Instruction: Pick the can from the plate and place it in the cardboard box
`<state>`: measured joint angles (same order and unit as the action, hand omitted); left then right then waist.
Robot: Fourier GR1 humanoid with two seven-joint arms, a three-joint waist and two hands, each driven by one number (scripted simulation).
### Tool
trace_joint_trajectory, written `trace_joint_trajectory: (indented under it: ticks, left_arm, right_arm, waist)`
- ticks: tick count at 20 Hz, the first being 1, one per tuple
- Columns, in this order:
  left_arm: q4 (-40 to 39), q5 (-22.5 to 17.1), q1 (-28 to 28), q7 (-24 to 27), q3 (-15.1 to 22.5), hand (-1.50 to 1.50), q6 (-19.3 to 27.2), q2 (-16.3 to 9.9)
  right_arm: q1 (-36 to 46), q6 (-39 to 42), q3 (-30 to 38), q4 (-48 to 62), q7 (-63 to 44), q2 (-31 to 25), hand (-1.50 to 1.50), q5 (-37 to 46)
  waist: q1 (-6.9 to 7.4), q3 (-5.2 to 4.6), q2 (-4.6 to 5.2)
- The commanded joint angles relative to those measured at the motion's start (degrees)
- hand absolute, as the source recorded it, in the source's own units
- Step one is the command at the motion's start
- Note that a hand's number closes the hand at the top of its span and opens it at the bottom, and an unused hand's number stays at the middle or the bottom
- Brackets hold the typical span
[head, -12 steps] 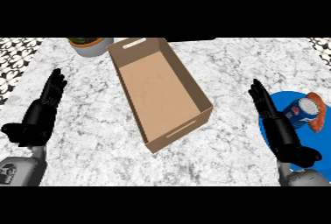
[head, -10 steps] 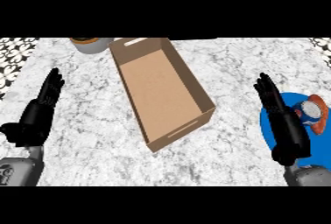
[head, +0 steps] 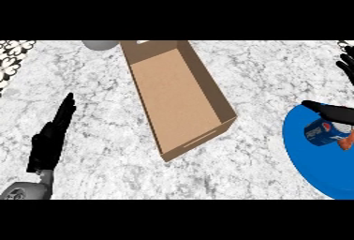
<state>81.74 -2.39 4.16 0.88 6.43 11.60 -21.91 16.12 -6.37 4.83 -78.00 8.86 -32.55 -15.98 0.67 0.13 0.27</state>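
Observation:
A blue can [head: 323,133] with a red and white mark lies on the blue plate [head: 311,161] at the right edge. My right hand [head: 336,111] is open, mostly cut off by the view's right edge. Its thumb stretches just above the can and its fingertips [head: 346,66] show higher up. Whether the thumb touches the can I cannot tell. The open cardboard box [head: 176,93] lies in the middle of the marble counter, long side running away from me, with nothing inside. At the lower left my left hand [head: 50,140] rests open, fingers up.
A grey round vessel [head: 101,44] sits at the back, just left of the box's far end. A black-and-white patterned strip [head: 12,58] borders the counter at the far left. Bare marble lies between the box and the plate.
My right hand has moved right and forward, over the plate, and its thumb now reaches the can. The grey vessel and the box's far end sit higher in view. The left hand has turned and sits a little lower in view.

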Motion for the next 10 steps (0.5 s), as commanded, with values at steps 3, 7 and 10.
trace_joint_trajectory:
  ticks: [3,7,10]
  left_arm:
    - [1.0,1.3,-2.5,-2.0,-0.2,0.00,-0.6,0.1]
    - [5.0,3.6,-2.7,-5.5,2.0,0.00,2.0,1.3]
    - [4.8,1.9,-2.8,-4.7,0.7,0.00,0.0,0.2]
  right_arm:
    - [6.0,11.1,8.6,18.6,9.4,-4.0,-1.50,-4.4]
    - [0.7,15.0,2.5,15.3,9.4,-12.7,-1.50,5.2]
    - [0.5,17.4,-0.4,14.3,8.1,-19.5,-1.50,11.0]
  waist:
    - [0.18,-0.07,-0.02]
    - [0.14,-0.07,-0.17]
    - [0.12,-0.15,-0.21]
